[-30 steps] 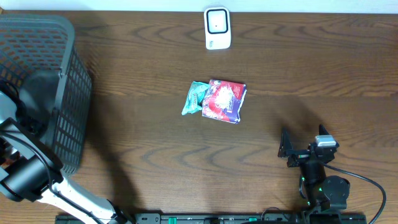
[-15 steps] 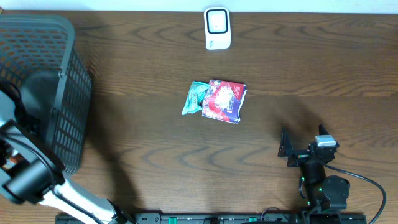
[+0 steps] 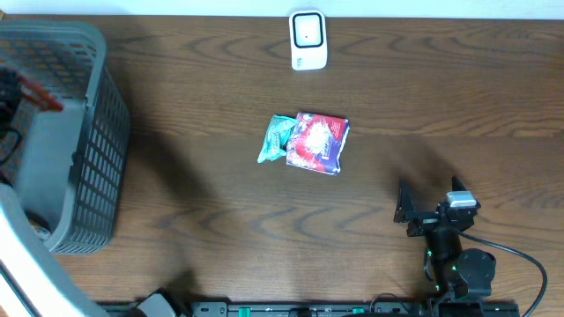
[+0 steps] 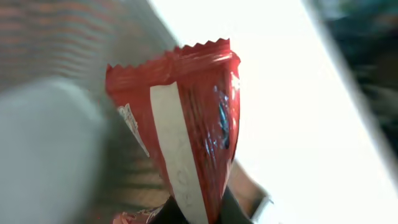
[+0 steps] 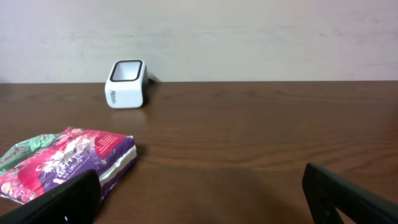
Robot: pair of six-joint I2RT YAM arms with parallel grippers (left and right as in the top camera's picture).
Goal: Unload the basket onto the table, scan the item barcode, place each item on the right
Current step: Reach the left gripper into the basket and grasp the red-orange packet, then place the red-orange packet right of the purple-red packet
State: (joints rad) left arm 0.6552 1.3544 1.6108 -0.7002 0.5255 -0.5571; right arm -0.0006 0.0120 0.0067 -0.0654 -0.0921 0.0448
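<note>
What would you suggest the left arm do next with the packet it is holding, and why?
Probably lift the packet clear of the basket and carry it toward the scanner. The left gripper is shut on the packet's lower end at the basket on the left, while the scanner stands far off at the back, so the packet cannot be scanned from here.

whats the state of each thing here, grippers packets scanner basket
left gripper, shut on red packet
red packet, held in left gripper
right gripper, open, empty
purple packet, lying flat, touching green packet
green packet, lying flat
scanner, standing upright, untouched
basket, upright
</note>
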